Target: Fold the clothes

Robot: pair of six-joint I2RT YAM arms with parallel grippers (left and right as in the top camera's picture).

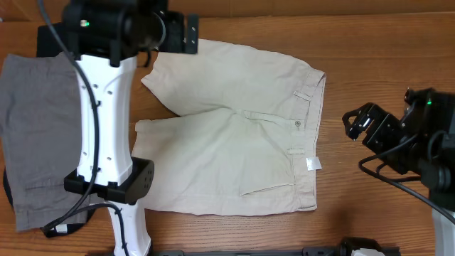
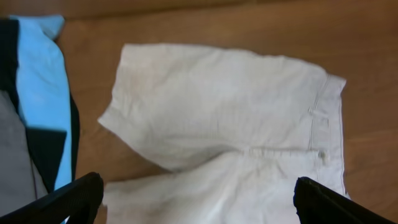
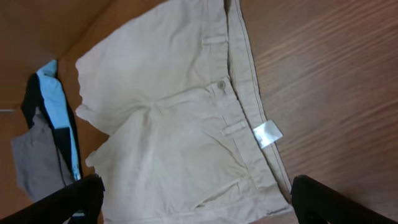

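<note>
Shorts flat, unfolded. My left gripper and right gripper both released, holding nothing. Risk: I pinch one layer only, fold skews; left arm drags grey shorts alongside.

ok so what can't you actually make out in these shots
Overhead: the left arm hides a strip of the grey shorts and part of one leg hem of the beige shorts.
Left wrist: the bottom edge cuts off one leg of the beige shorts; the black and light-blue garment runs off the left edge.
Right wrist: print on the white label is too small to read.
</note>
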